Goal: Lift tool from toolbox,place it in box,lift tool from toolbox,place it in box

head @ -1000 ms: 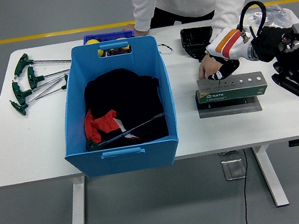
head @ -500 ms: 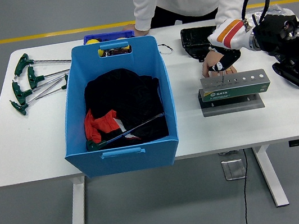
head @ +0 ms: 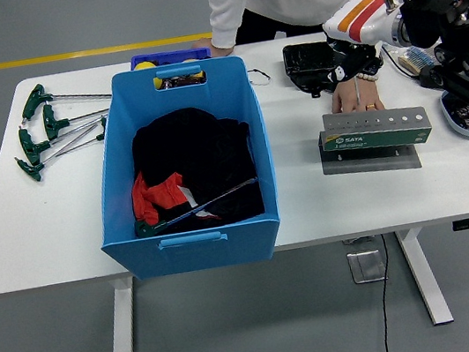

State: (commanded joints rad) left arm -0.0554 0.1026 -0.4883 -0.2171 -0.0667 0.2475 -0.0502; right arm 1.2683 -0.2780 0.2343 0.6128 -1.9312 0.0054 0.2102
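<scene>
Right hand (head: 356, 63) clamping thin tool (head: 356, 94), tip just above tool rack (head: 375, 129). Person's hand (head: 355, 98) pressing bench (head: 310, 200) close behind: collision risk. Tool possibly slipping before reaching blue box (head: 185, 170).

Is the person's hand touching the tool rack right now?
Touching. In the head view, the person's hand rests its fingers on the back top edge of the tool rack, with no gap visible.

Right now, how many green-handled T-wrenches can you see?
5. Four lie at the table's far left. One lies in the blue bin, handle at. Others may be hidden under the cloth.
</scene>
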